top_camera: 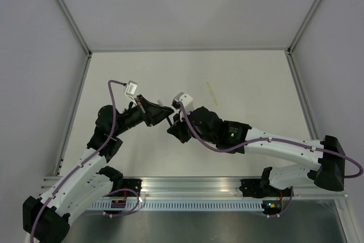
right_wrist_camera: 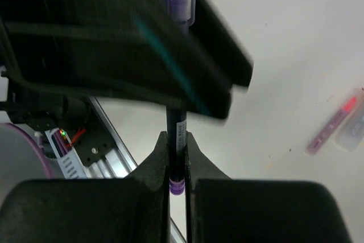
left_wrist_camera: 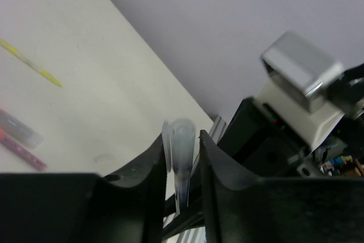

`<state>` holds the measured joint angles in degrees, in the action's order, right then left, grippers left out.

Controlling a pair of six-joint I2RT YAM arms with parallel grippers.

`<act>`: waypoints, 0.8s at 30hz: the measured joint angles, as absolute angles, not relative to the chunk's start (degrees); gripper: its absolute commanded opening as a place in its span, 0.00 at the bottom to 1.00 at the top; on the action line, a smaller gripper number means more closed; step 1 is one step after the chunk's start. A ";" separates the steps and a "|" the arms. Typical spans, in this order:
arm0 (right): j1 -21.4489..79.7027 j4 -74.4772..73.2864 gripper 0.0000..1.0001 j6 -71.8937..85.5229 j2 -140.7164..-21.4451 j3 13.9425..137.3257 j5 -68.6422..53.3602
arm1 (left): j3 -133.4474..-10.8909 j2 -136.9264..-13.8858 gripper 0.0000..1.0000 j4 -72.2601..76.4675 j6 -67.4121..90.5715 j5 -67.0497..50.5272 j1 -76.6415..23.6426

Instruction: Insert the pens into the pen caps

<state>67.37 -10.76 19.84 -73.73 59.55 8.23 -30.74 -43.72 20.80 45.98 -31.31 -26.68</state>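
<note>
Clamping the black pen [right_wrist_camera: 176, 122] in my right claw [right_wrist_camera: 176, 140]: both fingers are pressed tight on its barrel, just above a purple band at the pen's end. The barrel runs straight up from the fingers.

My left claw [left_wrist_camera: 181, 139] is opening around a clear pen cap [left_wrist_camera: 183, 153]. The cap sits between the two fingers, no longer clamped, with its open mouth toward the black pen and its clip along one side.

In the right wrist view the same cap shows above the black pen and in line with it, with a purple bit visible inside. A blurred black finger [right_wrist_camera: 170, 78] of my left claw covers the stretch between them, so I cannot tell whether the pen is seated in the cap.

The yellow pen [top_camera: 211, 92] lies flat on the table [top_camera: 250, 72], untouched. Seen from the top, both claws meet left of the yellow pen and nearer my bases, well apart from it.

A pink-purple pen [left_wrist_camera: 21, 150] lies flat on the table, apart from the yellow pen and closer to my left claw. A greyish translucent stick [left_wrist_camera: 18, 129] lies just beside it, farther from my left claw and nearer the yellow pen. The frame edge cuts it, so I cannot tell if it is a pen or a cap.
</note>
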 measured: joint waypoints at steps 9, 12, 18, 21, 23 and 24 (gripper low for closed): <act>66.63 -0.25 0.00 20.14 -73.36 56.58 4.58 | -33.50 -43.24 0.62 11.70 45.91 -35.14 -27.88; 66.57 1.26 0.00 20.58 -71.92 54.17 3.40 | -34.24 -42.68 0.66 11.22 45.76 -36.34 -27.99; 66.57 3.49 0.00 22.09 -66.13 49.12 0.34 | -34.35 -39.79 0.70 11.75 45.58 -38.59 -28.05; 66.52 4.34 0.00 22.92 -63.40 47.53 -1.21 | -34.70 -38.68 0.71 12.73 45.58 -40.05 -28.05; 66.52 5.45 0.00 23.64 -61.76 46.39 -2.31 | -35.11 -38.50 0.71 13.37 45.58 -40.77 -28.08; 66.52 5.87 0.00 23.94 -61.04 45.82 -2.94 | -35.29 -38.50 0.71 13.69 45.60 -41.01 -28.10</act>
<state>66.52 5.87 23.94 -61.04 45.82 -2.94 -35.29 -38.50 13.69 45.60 -41.01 -28.10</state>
